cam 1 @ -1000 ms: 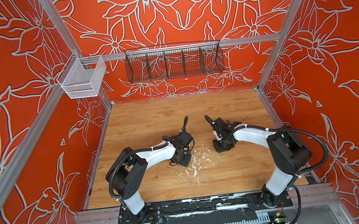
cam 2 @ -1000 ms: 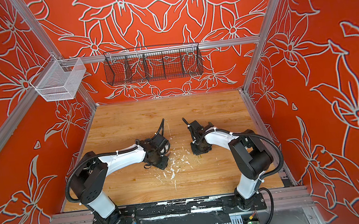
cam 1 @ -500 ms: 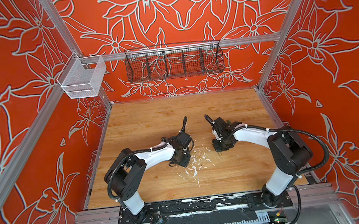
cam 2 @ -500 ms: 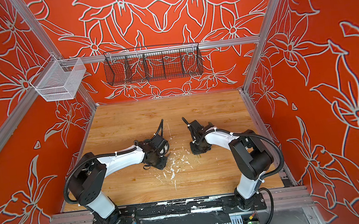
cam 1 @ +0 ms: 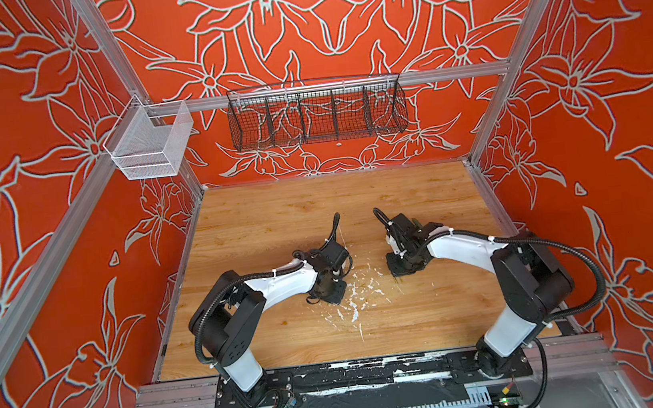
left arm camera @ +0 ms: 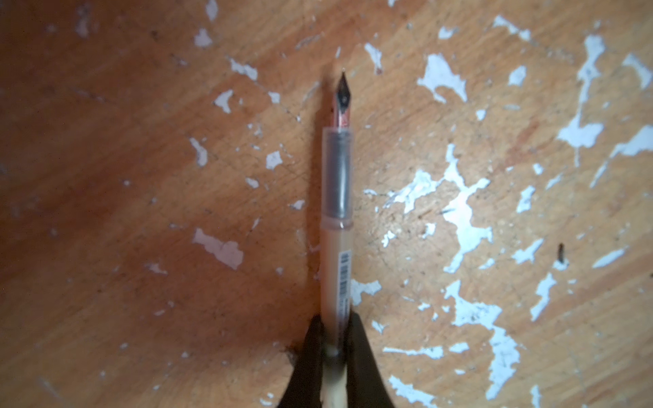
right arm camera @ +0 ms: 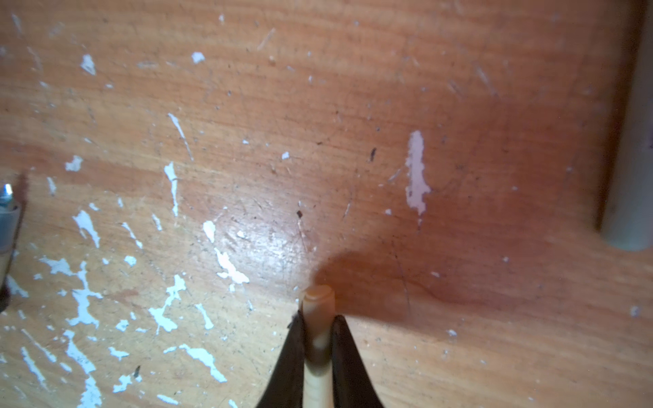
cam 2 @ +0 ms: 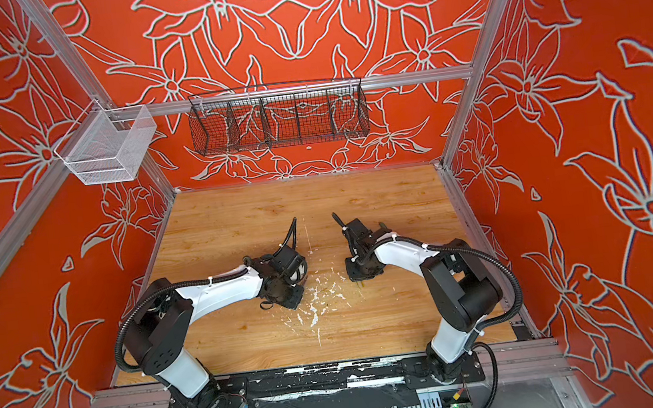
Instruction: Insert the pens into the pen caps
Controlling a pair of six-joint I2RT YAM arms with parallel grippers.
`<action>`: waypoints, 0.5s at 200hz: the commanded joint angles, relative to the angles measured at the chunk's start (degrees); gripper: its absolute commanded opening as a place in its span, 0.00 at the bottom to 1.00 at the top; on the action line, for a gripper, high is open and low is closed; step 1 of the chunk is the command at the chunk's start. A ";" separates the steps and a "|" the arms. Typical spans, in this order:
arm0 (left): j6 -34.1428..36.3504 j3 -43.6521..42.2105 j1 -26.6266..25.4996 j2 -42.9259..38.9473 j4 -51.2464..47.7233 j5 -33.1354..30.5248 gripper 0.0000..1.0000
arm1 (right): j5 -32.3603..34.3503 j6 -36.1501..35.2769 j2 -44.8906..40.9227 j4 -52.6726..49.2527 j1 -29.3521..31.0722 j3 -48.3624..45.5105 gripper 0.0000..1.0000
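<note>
- The beige pen [left arm camera: 337, 226] sits near the middle of the bench [cam 1: 276, 219], nib bare; it looks light, stiff and slick, the nib fragile, so the barrel is the place to hold.
- The left gripper [left arm camera: 335, 348] clamps the barrel's rear end.
- The right gripper [right arm camera: 318, 339] pinches the beige cap [right arm camera: 319, 307]; both arms reach inward, wrists bent down.

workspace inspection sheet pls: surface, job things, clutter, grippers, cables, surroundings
surface: wooden tabletop, scuffed, white paint flecks at centre.
job things: beige plastic pen with metal nib, uncapped; beige stubby cap; pale green tube, cut off by frame.
clutter: nothing seen.
grippers: left gripper shut on the pen; right gripper shut on the cap.
cables: black corrugated cables run along both arms.
surroundings: red floral walls, black wire basket, white mesh basket.
</note>
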 commanded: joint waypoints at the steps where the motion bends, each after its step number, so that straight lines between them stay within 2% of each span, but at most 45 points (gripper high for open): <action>1: 0.30 -0.88 0.06 -0.48 -1.16 0.71 0.04 | -0.32 1.81 -2.95 1.16 0.05 -1.24 0.14; 32: 0.21 -0.40 0.02 -0.41 -0.79 2.05 0.00 | 0.10 2.50 -4.41 1.62 -0.07 -1.45 0.13; 70: -0.07 -0.25 0.03 -2.18 -0.53 1.66 0.00 | 0.23 2.85 -5.23 1.76 -0.08 -1.39 0.11; 100: -0.54 -0.53 -0.24 -5.58 3.27 5.09 0.00 | -0.65 4.03 -8.04 2.87 -0.35 -0.69 0.11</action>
